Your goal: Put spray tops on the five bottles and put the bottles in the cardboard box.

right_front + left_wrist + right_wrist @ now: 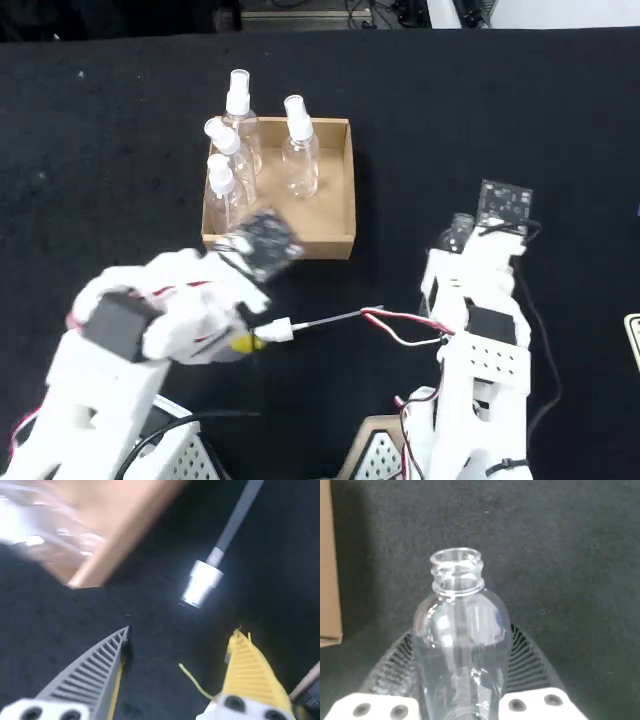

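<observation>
In the high view, a square cardboard box [335, 215] with low brown walls sits mid-table on the matte black cloth [120, 120], which lies bare beyond it. Four clear plastic capped bottles [300, 150] stand inside, crowded toward its far and left walls. The left gripper [255, 337] is just in front of the box's near wall, beside a loose spray top [283, 328], which lies flat on the cloth with its thin stem pointing toward the right arm. The right gripper [458, 243], well apart from the box, holds an uncapped bottle [460, 224]. From the left wrist, the ribbed grey and yellow fingers [100, 672] are spread wide over cloth, the white top just ahead, a box corner near. From the right wrist, ribbed fingers pinch the smooth, round-shouldered bottle, its threaded neck open.
</observation>
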{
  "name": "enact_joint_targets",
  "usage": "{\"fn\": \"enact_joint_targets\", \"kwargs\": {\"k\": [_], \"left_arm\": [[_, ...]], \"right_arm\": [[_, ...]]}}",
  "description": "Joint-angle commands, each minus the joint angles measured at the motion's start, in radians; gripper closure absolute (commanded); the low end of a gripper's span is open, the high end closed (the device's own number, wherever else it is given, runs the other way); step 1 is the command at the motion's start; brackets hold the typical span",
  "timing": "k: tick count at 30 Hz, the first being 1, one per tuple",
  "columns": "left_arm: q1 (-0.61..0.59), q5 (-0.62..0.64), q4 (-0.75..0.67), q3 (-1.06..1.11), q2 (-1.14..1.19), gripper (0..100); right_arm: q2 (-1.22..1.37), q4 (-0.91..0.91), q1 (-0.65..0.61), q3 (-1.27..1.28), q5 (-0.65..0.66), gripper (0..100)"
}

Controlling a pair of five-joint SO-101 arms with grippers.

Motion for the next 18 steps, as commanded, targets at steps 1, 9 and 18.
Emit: {"fn": "enact_joint_targets", "kwargs": {"k": [1,9,18], "left_arm": [[0.136,-0.014,-0.112,0.013,0.084,72],[0.200,-0.012,-0.400,0.282,0.124,72],[0.082,-0.005,-0.680,0.479,0.127,72]], "right_arm": [[-0.039,-0.032,0.054,-0.018,-0.018,98.8],[-0.039,-0.032,0.054,-0.025,-0.018,98.8],[-0.039,-0.032,0.051,-0.028,-0.018,98.8]]}}
